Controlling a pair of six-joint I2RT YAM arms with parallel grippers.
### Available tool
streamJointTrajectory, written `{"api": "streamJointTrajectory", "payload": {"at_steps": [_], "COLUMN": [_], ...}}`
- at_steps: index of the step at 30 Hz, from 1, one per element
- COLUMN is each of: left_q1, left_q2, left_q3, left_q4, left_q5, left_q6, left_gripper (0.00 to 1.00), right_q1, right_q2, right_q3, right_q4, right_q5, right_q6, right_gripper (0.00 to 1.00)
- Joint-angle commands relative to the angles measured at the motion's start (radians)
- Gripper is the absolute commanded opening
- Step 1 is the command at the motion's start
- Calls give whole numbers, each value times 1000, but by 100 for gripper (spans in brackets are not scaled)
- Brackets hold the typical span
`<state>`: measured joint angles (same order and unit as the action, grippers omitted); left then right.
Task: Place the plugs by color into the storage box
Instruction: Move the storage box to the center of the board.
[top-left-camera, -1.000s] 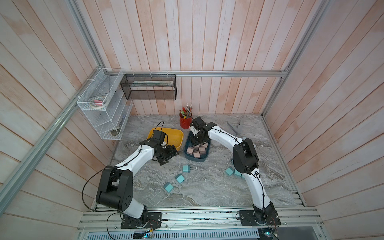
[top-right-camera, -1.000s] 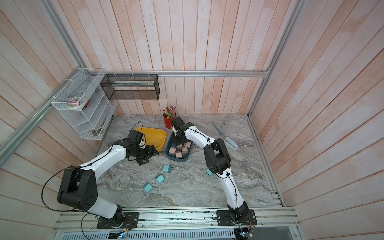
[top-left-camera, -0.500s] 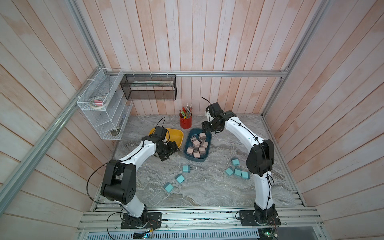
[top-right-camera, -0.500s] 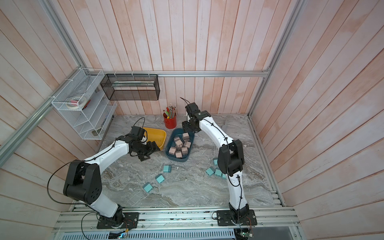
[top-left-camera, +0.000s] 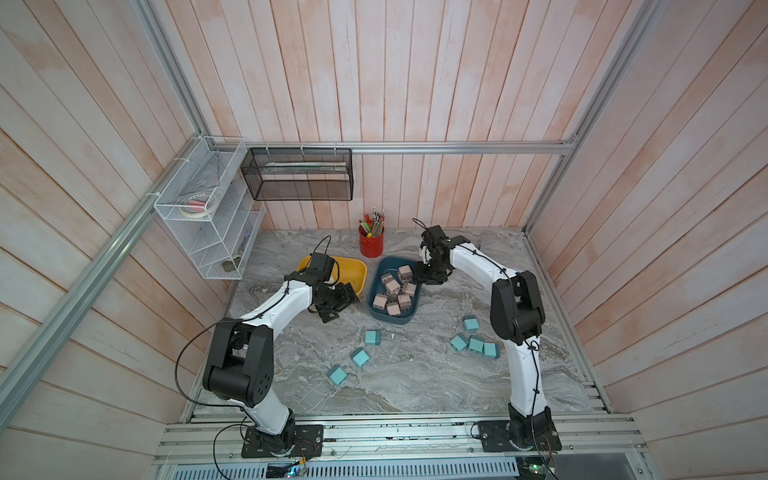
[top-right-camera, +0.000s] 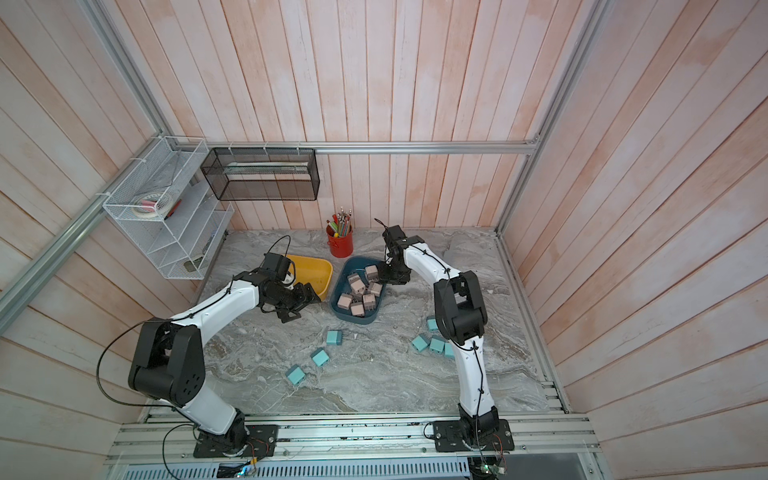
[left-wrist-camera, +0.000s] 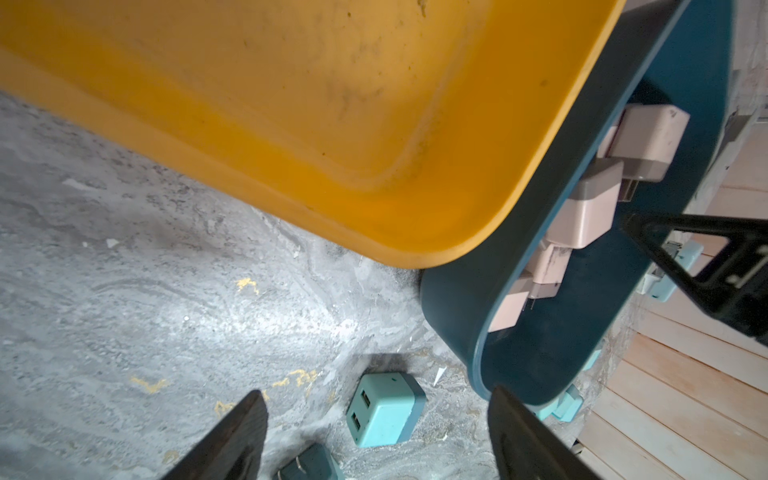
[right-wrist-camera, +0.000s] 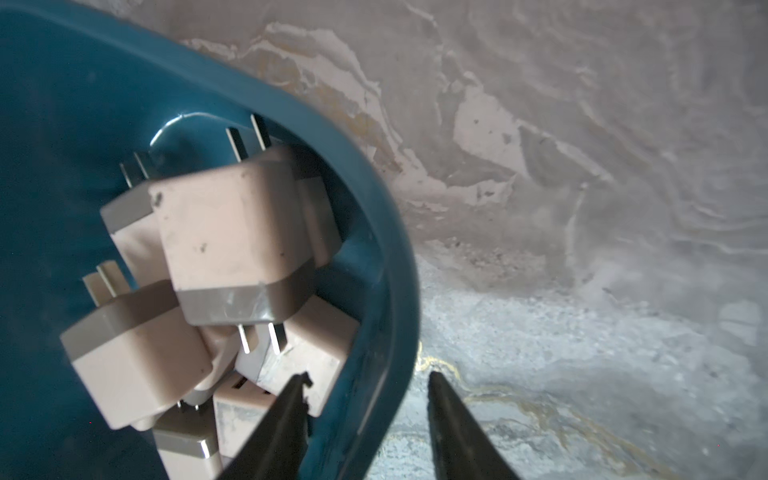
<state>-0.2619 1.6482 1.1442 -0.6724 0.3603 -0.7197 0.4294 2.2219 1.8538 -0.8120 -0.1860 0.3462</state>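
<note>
Grey marbled tabletop (top-left-camera: 415, 386) lies between pale wood-panelled walls. Both top views show the blue bin (top-left-camera: 390, 321) at mid-table, piled with pink plugs (top-left-camera: 392, 286), and the yellow bin (top-left-camera: 353, 268) just beside it. Seven teal plugs (top-left-camera: 360, 357) lie loose on the table, three in front of the blue bin and four near the right arm (top-left-camera: 515, 307).

Only the right wrist view shows how the right gripper (right-wrist-camera: 368, 376) meets the blue bin. Its jaws stand partly apart and straddle the rim, one finger inside by the pink plugs and one outside over the table. Whether they pinch the wall cannot be told.

The left wrist view shows the left gripper (left-wrist-camera: 376, 391) with its jaws spread wide and holding nothing, low over the table. A teal plug showing two USB ports lies just beyond them.

In the top views the left arm (top-left-camera: 286, 299) covers part of the yellow bin. In a top view the right arm hides part of the four-plug cluster. The frame edge of the left wrist view cuts off another plug at its prongs.

Up close, the pink plugs are scuffed cubes with a grey base band and two flat metal prongs.
</note>
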Motion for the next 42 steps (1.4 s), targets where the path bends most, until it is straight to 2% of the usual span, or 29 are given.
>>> {"api": "streamJointTrajectory", "payload": {"at_steps": [1, 4, 8, 13, 19, 21, 22, 25, 27, 30, 33, 38, 42], "left_q1": [-2, -1, -2, 11, 61, 78, 86, 97, 102, 114, 143, 205, 245], "left_q2": [-7, 0, 9, 26, 81, 103, 119, 167, 188, 205, 216, 267, 341], "left_q3": [-1, 15, 34, 77, 223, 274, 298, 360, 394, 432, 456, 566, 675], "left_q4": [15, 11, 4, -20, -115, -138, -147, -165, -174, -183, -190, -254, -285], "left_q5": [-6, -11, -14, -26, -99, -121, -126, -120, -122, -132, -146, -249, -349], "left_q6": [-5, -2, 3, 20, 69, 88, 97, 116, 121, 119, 114, 171, 248], "left_gripper": [85, 85, 85, 85, 85, 85, 85, 85, 85, 85, 85, 85, 85], "right_q1": [-4, -29, -98, -205, -321, -339, -345, -346, -337, -269, -109, 184, 297], "right_q2": [8, 8, 12, 31, 49, 55, 55, 8, -62, -178, -259, -267, -252], "right_q3": [-26, -43, -44, -28, -25, -9, 4, 19, 1, -36, -81, -129, -194], "right_q4": [28, 19, 0, -42, -52, -63, -72, -77, -60, -55, -44, -30, 11], "right_q5": [-37, -21, 6, 85, 151, 169, 179, 192, 173, 112, 60, 2, -37], "right_q6": [21, 10, -28, -130, -218, -236, -241, -228, -197, -148, -149, -170, -127], "right_gripper": [35, 19, 10, 10, 10, 16, 24, 58, 65, 67, 70, 72, 73]}}
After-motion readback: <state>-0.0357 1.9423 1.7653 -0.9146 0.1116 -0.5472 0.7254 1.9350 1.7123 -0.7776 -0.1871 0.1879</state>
